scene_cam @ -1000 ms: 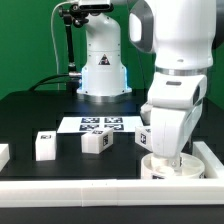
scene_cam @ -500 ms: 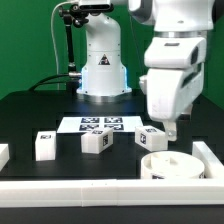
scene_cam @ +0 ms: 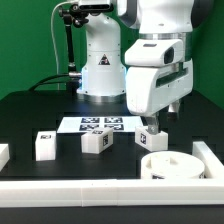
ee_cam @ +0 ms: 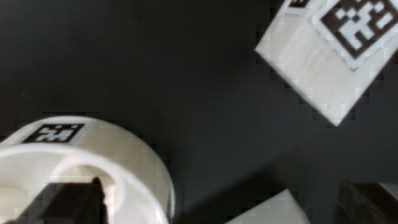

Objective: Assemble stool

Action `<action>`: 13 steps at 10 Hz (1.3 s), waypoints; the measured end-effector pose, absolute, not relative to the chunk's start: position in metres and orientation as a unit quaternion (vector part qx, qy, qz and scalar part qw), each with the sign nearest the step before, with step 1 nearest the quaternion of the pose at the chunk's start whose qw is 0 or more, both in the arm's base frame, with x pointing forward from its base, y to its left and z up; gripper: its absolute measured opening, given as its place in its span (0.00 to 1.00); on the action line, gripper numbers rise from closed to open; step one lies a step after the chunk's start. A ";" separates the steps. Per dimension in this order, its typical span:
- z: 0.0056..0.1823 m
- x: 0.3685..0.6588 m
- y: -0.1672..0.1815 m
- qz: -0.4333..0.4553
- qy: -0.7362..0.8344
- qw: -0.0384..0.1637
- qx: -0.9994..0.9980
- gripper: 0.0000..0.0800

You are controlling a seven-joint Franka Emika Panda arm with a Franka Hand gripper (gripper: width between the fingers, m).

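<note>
My gripper (scene_cam: 155,123) hangs above the black table (scene_cam: 30,115) with its jaws spread wide and nothing between them. In the wrist view the fingers (ee_cam: 71,203) stand well apart, with the rim of the seat showing at one of them. The round ring-shaped seat (scene_cam: 170,165) lies flat below me, toward the exterior view's right and close to the white border rail (scene_cam: 90,190), with the nearest leg block (scene_cam: 150,139) upright just behind it. The middle leg block (scene_cam: 96,142) and the far leg block (scene_cam: 44,146) stand separately toward the exterior view's left, in front of the marker board (scene_cam: 100,125).
</note>
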State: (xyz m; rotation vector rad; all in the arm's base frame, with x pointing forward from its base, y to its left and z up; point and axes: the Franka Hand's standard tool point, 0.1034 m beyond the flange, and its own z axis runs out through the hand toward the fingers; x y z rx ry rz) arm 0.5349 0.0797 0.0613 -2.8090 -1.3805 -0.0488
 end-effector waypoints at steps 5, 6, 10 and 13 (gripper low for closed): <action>0.061 0.531 0.073 -0.014 -0.254 0.009 -0.967 0.81; 0.061 0.531 0.069 -0.014 -0.216 0.012 -0.976 0.81; 0.060 0.530 0.072 -0.013 -0.101 0.021 -0.995 0.81; 0.047 0.517 0.066 0.003 -0.027 0.027 -0.999 0.81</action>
